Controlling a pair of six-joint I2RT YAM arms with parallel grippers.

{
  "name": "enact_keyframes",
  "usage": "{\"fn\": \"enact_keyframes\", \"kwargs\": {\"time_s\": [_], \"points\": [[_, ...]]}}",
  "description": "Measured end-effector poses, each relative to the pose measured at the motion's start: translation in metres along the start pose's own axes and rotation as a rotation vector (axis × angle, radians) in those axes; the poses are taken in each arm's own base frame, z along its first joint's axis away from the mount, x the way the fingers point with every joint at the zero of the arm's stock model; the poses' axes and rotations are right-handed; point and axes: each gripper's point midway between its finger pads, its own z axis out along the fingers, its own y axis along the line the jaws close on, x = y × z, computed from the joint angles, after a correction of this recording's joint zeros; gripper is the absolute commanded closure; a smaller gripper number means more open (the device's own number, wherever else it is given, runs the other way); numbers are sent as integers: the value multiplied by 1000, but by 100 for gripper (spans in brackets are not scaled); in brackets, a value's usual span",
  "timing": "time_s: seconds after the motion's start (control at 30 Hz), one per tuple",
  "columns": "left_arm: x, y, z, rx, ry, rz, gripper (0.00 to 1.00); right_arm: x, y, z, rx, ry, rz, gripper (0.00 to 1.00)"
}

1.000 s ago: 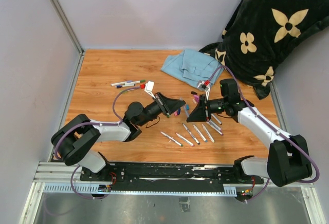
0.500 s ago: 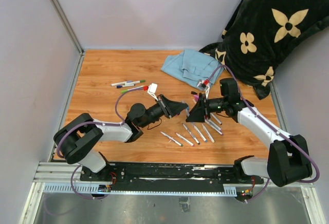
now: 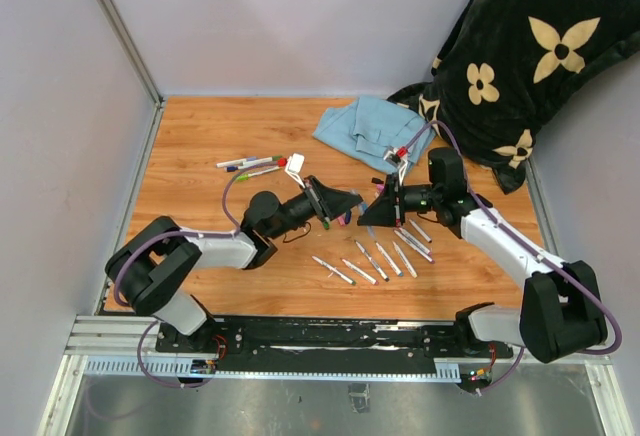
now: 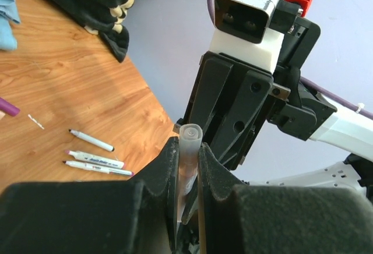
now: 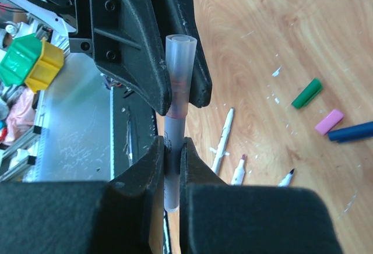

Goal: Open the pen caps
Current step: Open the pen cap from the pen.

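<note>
One marker [image 5: 178,79] hangs above the table, held between both grippers. My right gripper [image 5: 173,140] is shut on its white printed barrel. My left gripper [image 4: 187,146] is shut on its other end, a translucent, red-tinted length [image 4: 190,134]. I cannot tell whether that length is a cap. In the top view the left gripper [image 3: 352,203] and right gripper [image 3: 368,213] stand tip to tip over the table's middle. Loose caps lie on the wood: green [image 5: 306,92], pink [image 5: 329,122], blue [image 5: 352,131].
Several uncapped markers [image 3: 375,261] lie in a row in front of the grippers. Capped markers [image 3: 250,164] lie at the back left. A blue cloth [image 3: 372,128] and a black flowered blanket [image 3: 520,56] are at the back right. Grey walls enclose the table.
Both grippers stay tip to tip on the marker. They have shifted slightly towards the back of the table, and the left forearm has swung a little.
</note>
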Motion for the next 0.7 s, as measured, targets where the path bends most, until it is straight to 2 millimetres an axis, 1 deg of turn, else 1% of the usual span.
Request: {"fn": "enact_keyframes", "kwargs": {"time_s": [0.23, 0.3, 0.33, 0.37, 0.4, 0.43, 0.47, 0.5, 0.53, 0.6, 0.7], "points": [[-22, 7, 2, -19, 45, 9, 100, -15, -10, 12, 47, -36, -60, 99], [-26, 9, -1, -34, 50, 12, 100, -16, -11, 16, 54, -37, -70, 99], [-33, 10, -1, -45, 21, 14, 100, -14, -9, 18, 50, -28, -67, 99], [-53, 10, -1, -59, -43, 30, 100, -4, -6, 19, 32, -5, -39, 99], [-78, 12, -2, -76, -123, 47, 100, 5, -2, 22, 14, 19, -15, 99], [-98, 11, -5, -85, -185, 62, 100, 15, 4, 26, -9, 50, 11, 99], [-122, 10, -11, -96, -267, 79, 100, 23, 9, 29, -29, 74, 29, 99], [-135, 7, -14, -97, -310, 87, 100, 29, 13, 31, -45, 94, 44, 99], [-145, 2, -18, -92, -348, 95, 100, 33, 17, 33, -59, 109, 52, 99], [-156, -6, -26, -84, -396, 103, 100, 36, 20, 35, -67, 119, 56, 99], [-160, -10, -39, -96, -424, 99, 100, 39, 20, 36, -56, 128, 57, 99]]}}
